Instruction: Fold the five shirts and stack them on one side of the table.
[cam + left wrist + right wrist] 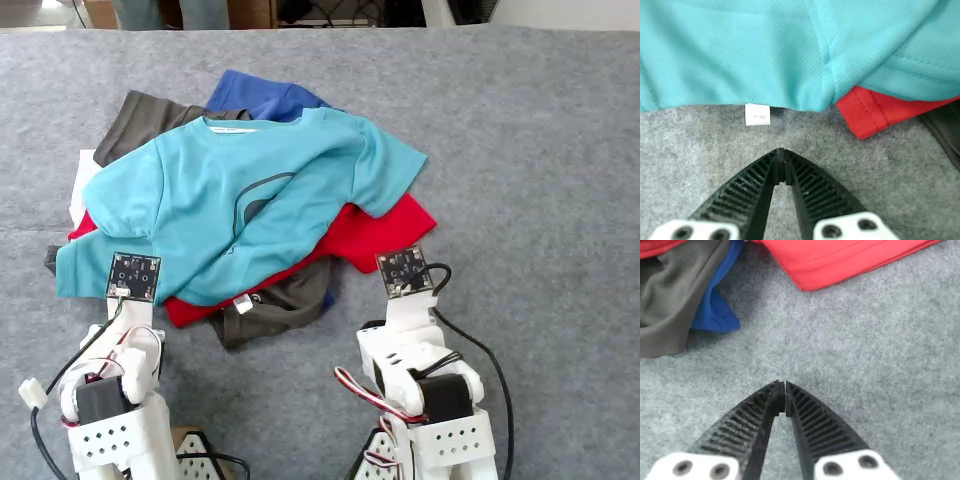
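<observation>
A pile of shirts lies on the grey felt table (540, 150). On top is a turquoise shirt (240, 200), spread out over a red shirt (370, 235), a dark grey shirt (275, 305), a blue shirt (262, 95) and a white one (82, 180) that peeks out at the left. My left gripper (780, 159) is shut and hovers over bare felt just short of the turquoise shirt's hem (740, 75) and its white label (758, 114). My right gripper (781, 392) is shut above the felt, short of the red shirt (840, 257), the blue shirt (715, 310) and the grey shirt (670, 300).
Both arm bases (420, 400) stand at the table's near edge. Bare felt stretches to the right of the pile and along the far edge. Furniture and a person's legs (170, 12) stand beyond the table's far side.
</observation>
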